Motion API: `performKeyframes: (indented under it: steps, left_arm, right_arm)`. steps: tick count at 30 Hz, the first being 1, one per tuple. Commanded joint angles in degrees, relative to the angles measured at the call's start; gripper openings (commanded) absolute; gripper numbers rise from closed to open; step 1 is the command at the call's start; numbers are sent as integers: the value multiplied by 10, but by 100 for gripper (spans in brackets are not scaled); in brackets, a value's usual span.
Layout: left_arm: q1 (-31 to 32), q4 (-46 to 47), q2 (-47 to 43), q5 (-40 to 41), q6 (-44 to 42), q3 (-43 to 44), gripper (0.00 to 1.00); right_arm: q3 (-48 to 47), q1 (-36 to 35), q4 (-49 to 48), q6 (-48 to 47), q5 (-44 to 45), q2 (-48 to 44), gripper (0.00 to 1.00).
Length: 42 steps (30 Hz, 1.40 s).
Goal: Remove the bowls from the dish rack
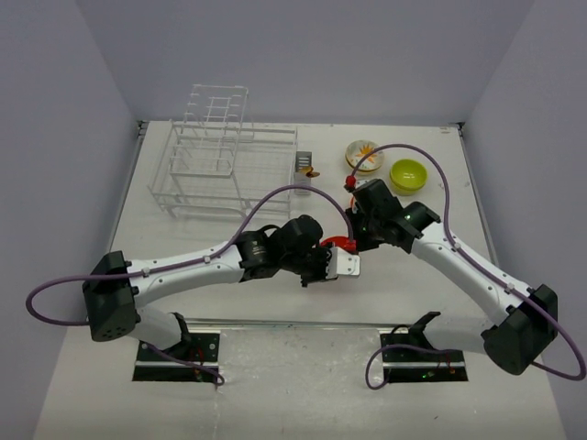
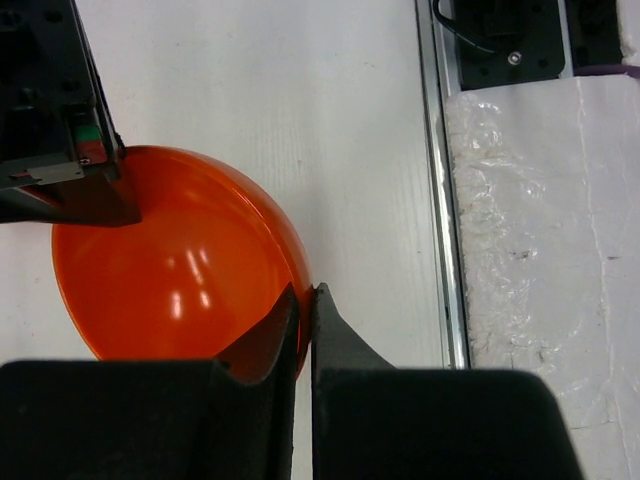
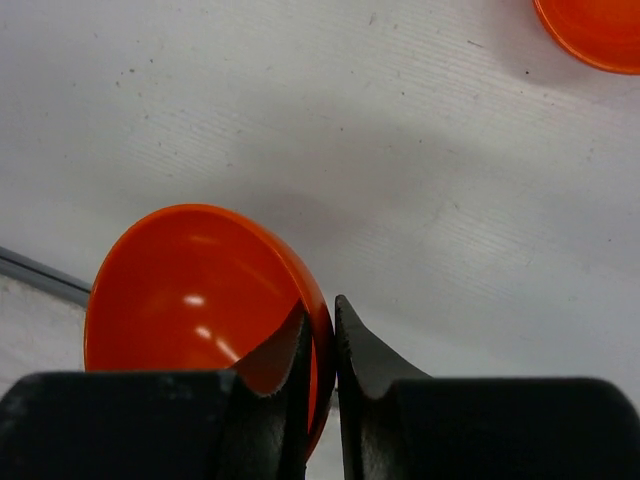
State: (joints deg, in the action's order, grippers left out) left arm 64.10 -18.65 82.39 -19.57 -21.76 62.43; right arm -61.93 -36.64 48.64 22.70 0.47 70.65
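Observation:
An orange-red bowl [image 1: 337,243] hangs just above the table's middle, held from two sides. My left gripper [image 1: 330,261] is shut on its rim [image 2: 305,300], one finger inside the bowl [image 2: 180,270] and one outside. On another part of the rim, my right gripper [image 1: 352,240] is also shut, as the right wrist view shows [image 3: 325,315] with the bowl [image 3: 200,290] to the left of its fingers. The right gripper's black body [image 2: 60,150] shows in the left wrist view. The white wire dish rack [image 1: 220,165] stands at the back left.
At the back right a cream flower-pattern bowl [image 1: 364,153] and a lime-green bowl [image 1: 408,173] rest on the table. Another orange-red bowl [image 3: 595,30] lies near them, partly hidden by my right arm. A grey cutlery caddy [image 1: 304,163] hangs on the rack's right side.

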Motion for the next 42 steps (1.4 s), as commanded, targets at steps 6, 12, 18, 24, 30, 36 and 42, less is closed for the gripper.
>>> performKeyframes:
  steps: [6, 12, 18, 24, 30, 36, 42]
  left_arm:
    - [-5, 20, 30, 181, 21, 65, 39]
    - [-4, 36, -31, 271, 108, 45, 100]
    - [-4, 0, -135, 470, 284, 24, 100]
    - [-4, -111, -270, 624, 438, -5, 100]
    - [-4, -191, -388, 607, 476, -37, 100]
    - [-4, -160, -490, 653, 415, -98, 100]
    - [-13, -113, -537, 661, 408, -136, 100]
  right_arm:
    - [2, 24, -65, 26, -7, -13, 0]
    - [42, 136, -171, 106, 95, -46, 0]
    - [70, 206, -260, 166, 177, -46, 0]
    - [134, 236, -404, 186, 173, -22, 0]
    - [162, 250, -497, 183, 140, 34, 0]
    - [165, 259, -523, 166, 158, 79, 0]
    - [156, 260, -532, 156, 155, 113, 7]
